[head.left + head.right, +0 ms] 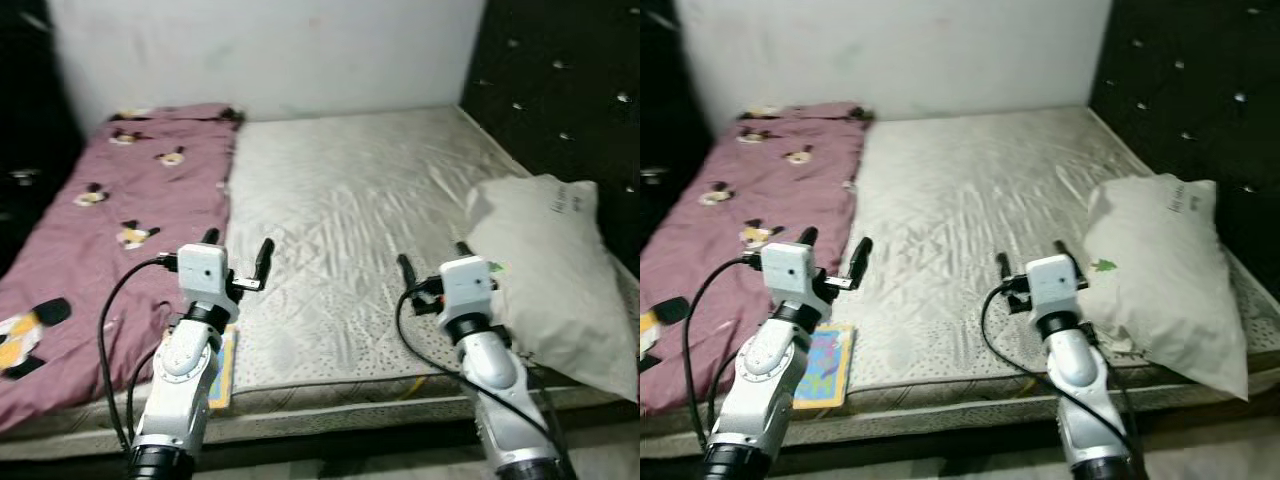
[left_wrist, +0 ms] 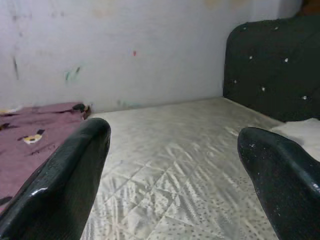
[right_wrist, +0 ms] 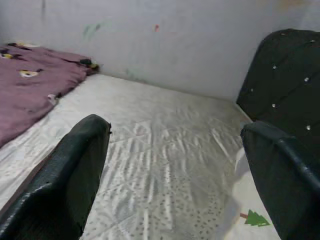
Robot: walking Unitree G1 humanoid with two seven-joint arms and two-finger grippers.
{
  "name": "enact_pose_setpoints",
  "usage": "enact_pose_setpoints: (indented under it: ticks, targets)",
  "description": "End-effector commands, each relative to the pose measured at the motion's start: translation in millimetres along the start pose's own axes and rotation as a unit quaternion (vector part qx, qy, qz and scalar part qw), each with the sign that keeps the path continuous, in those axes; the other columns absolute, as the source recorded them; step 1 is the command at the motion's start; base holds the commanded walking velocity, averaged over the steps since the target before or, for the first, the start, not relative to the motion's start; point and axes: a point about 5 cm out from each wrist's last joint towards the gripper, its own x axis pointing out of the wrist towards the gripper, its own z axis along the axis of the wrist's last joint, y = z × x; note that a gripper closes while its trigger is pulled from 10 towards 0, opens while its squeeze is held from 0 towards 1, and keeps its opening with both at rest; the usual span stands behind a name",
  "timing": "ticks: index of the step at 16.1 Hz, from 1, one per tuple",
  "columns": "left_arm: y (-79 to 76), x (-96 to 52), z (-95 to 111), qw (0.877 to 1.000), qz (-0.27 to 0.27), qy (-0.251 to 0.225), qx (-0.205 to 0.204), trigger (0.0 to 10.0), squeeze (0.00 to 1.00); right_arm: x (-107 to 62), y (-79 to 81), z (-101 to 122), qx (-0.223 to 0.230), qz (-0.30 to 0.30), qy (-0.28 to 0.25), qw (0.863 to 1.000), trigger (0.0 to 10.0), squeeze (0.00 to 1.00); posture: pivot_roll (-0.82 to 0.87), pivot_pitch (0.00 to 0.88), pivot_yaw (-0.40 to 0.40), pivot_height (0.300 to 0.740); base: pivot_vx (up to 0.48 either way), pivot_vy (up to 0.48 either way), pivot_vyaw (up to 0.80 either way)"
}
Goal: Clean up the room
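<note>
- Both grippers, left and right, were held spread and empty above the mattress's near edge.
- The white pillow lay at the right, the maroon blanket at the left; a colourful book, lying at the near edge, could be knocked off.

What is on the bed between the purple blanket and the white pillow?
Bare, wrinkled mattress and, at the near edge, a colourful book lie between the purple blanket and the white pillow; the right eye view shows them best.

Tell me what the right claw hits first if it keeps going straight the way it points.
Probably the white wall: the right claw, open, points about level over the mattress toward it. The pillow lies to its right, seemingly off the line. Depth is unclear.
</note>
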Motion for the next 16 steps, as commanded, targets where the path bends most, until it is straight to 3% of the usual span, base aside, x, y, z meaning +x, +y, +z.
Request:
enact_pose_setpoints:
  ticks: [1, 7, 9, 13, 16]
  targets:
    - [13.1, -5.9, -3.4, 1.0, 0.026, 0.007, 0.005, 10.0, 0.0, 8.0, 11.1, 8.1, 0.006, 0.019, -0.015, 1.0, 10.0, 0.0, -0.07, 0.0, 0.064, 0.74, 0.36, 0.0, 0.0]
    - [12.9, -22.9, -9.9, 0.999, 0.039, 0.017, 0.004, 10.0, 0.0, 9.1, 22.5, 6.2, 0.005, 0.05, -0.009, 0.999, 10.0, 0.0, -0.03, 0.0, 0.019, 0.74, 0.361, 0.0, 0.0]
    - [10.6, -28.0, -11.5, 0.999, 0.041, 0.029, -0.005, 10.0, 0.0, 10.2, 23.0, 14.7, 0.005, 0.055, -0.022, 0.998, 10.0, 0.0, -0.02, 0.0, 0.013, 0.74, 0.294, 0.0, 0.0]
    - [11.3, -38.2, -19.9, 0.997, 0.047, 0.057, 0.018, 10.0, 0.0, 14.2, 22.4, 18.9, 0.0, 0.059, -0.03, 0.998, 10.0, 0.0, -0.02, 0.0, -0.004, 0.74, 0.0, 0.0, 0.0]
    - [9.0, -32.2, -13.7, 0.997, 0.049, 0.048, 0.018, 10.0, 0.0, 13.9, 21.7, 20.3, -0.003, 0.065, -0.029, 0.997, 10.0, 0.0, -0.03, 0.0, 0.0, 0.74, 0.0, -0.104, 0.0]
